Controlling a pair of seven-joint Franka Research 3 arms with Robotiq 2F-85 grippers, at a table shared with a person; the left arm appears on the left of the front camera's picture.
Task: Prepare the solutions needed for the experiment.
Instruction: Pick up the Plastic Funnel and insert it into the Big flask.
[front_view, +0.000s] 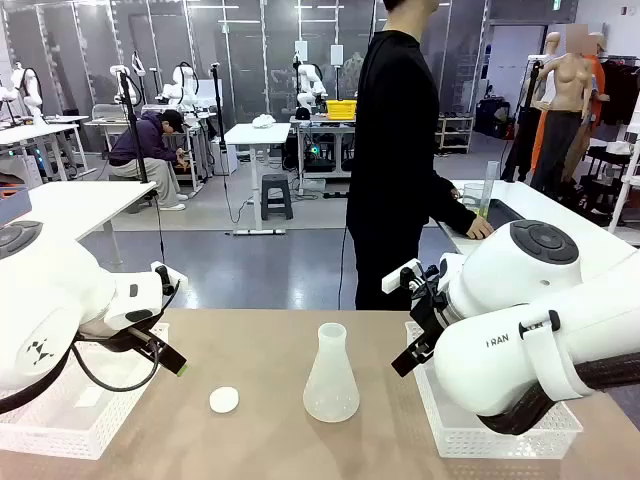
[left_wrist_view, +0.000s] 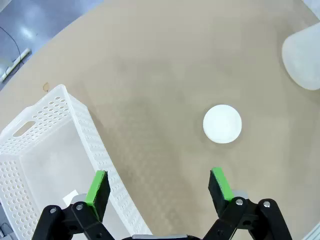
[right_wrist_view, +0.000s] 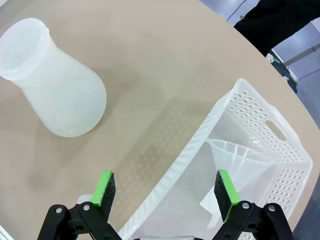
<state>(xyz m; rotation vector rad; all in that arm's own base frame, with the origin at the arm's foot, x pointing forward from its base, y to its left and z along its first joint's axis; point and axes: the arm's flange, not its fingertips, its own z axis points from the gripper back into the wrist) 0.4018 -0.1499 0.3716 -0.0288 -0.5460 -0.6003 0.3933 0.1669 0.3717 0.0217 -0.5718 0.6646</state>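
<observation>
A translucent white conical flask (front_view: 331, 375) (right_wrist_view: 55, 90) stands upright at the middle of the brown table, with nothing visible inside it. A small white round disc (front_view: 224, 400) (left_wrist_view: 222, 123) lies to its left. My left gripper (front_view: 168, 352) (left_wrist_view: 159, 185) hangs open above the table, near the disc and the left basket's edge. My right gripper (front_view: 410, 356) (right_wrist_view: 166, 187) is open too, over the right basket's near rim. Behind the person, a tall clear cylinder (front_view: 487, 195) shows a faint yellow-green tint low down, seemingly the solutions.
White perforated baskets sit at the table's left (front_view: 70, 410) (left_wrist_view: 50, 150) and right (front_view: 490, 425) (right_wrist_view: 250, 130); the right one holds a clear funnel (right_wrist_view: 240, 160). A person in black (front_view: 395, 170) stands at the far side with a hand (front_view: 480, 228) on another table.
</observation>
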